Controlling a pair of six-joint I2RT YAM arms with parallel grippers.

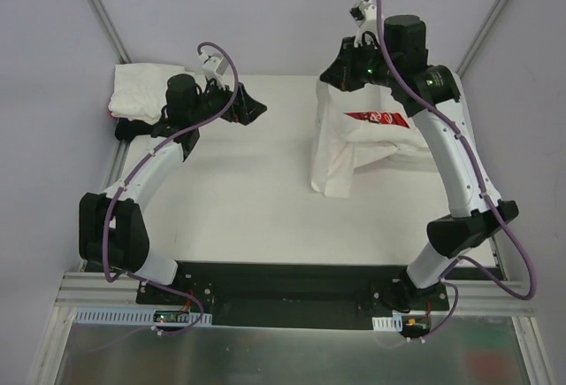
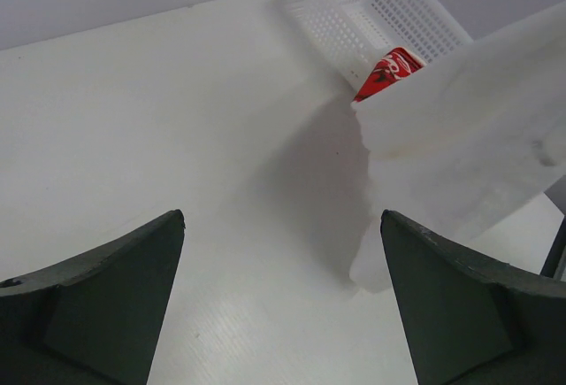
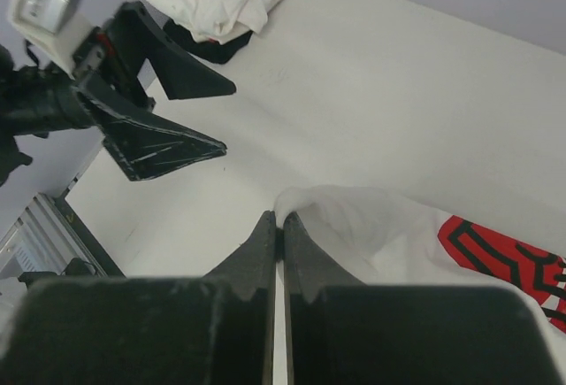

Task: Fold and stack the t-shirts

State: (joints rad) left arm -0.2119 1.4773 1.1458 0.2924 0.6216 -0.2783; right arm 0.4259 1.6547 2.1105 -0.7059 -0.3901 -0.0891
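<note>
The right gripper (image 3: 279,222) is pinching a white t-shirt (image 1: 340,150) at its upper edge, its two fingers pressed flat together with only a fold of cloth between them, and is holding the garment up so that it is hanging in loose folds, its bottom hem touching the right half of the table (image 1: 248,199). A red print with white lettering is showing on the raised shirt, near the mouth of a white mesh basket (image 2: 380,4) at the far right of the table. Across the table, the left gripper (image 1: 248,107) is hovering over bare tabletop with its jaws spread wide, gripping and touching nothing, pointing toward the hanging shirt. Behind it, in the far left corner, a stack of white shirts (image 1: 141,88) is resting on top of a black shirt (image 3: 208,47).
</note>
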